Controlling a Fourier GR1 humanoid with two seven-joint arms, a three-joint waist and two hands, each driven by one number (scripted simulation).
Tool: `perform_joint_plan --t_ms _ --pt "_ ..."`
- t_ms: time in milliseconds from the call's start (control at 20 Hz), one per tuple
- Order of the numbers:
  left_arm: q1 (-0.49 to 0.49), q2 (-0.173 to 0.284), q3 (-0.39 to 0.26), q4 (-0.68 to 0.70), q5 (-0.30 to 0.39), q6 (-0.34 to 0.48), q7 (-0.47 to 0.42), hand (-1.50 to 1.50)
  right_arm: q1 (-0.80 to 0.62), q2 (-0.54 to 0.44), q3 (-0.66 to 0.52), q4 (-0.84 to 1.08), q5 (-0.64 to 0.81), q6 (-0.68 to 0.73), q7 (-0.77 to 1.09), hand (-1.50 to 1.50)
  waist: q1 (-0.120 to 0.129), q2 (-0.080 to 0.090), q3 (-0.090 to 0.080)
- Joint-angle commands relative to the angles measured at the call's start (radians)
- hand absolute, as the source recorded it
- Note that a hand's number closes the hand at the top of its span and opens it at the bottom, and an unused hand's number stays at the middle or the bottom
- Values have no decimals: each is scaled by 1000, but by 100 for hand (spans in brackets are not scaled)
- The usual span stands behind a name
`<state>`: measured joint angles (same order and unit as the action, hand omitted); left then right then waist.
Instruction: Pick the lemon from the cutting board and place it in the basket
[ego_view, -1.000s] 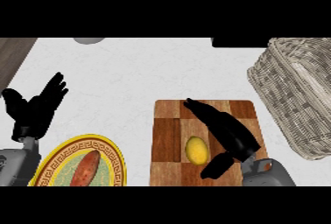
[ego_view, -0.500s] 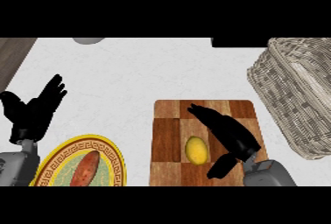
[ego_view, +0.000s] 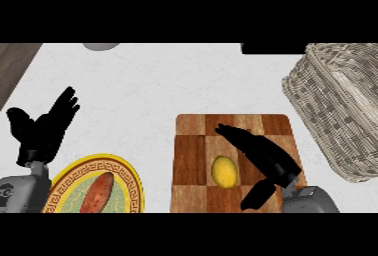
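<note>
Right robot hand (ego_view: 262, 152) hovers open over wooden cutting board (ego_view: 193, 150) on white counter (ego_view: 162, 85).

Bare counter (ego_view: 162, 85) between cutting board (ego_view: 190, 165) and basket (ego_view: 339, 105)

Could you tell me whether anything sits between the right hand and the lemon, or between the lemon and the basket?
Nothing visible does. The right hand hovers open just beside the lemon on the cutting board, and only bare board and counter lie toward the basket.
</note>
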<state>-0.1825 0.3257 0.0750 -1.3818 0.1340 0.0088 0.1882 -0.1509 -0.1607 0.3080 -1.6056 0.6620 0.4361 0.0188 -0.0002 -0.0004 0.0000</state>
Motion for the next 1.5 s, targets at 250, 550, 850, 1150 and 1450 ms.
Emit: perform_joint_plan --t_ms 250,550,850,1150,1450 --pt "-55 18 74 13 16 -72 48 0 45 10 17 23 107 -56 -56 -150 0 0 0" --pt "-38 -31 52 -22 -36 -27 72 0 14 90 78 119 212 -119 -12 -150 2 0 0" --pt "-19 -19 63 -28 -40 -68 43 0 -16 61 128 166 291 -104 -50 150 3 0 0" --pt "-29 -78 43 -89 -73 -19 118 0 -12 115 129 160 332 -118 -39 150 0 0 0" --pt "-38 -50 81 -5 -63 -63 35 0 -124 157 35 292 325 -170 87 150 12 4 0"
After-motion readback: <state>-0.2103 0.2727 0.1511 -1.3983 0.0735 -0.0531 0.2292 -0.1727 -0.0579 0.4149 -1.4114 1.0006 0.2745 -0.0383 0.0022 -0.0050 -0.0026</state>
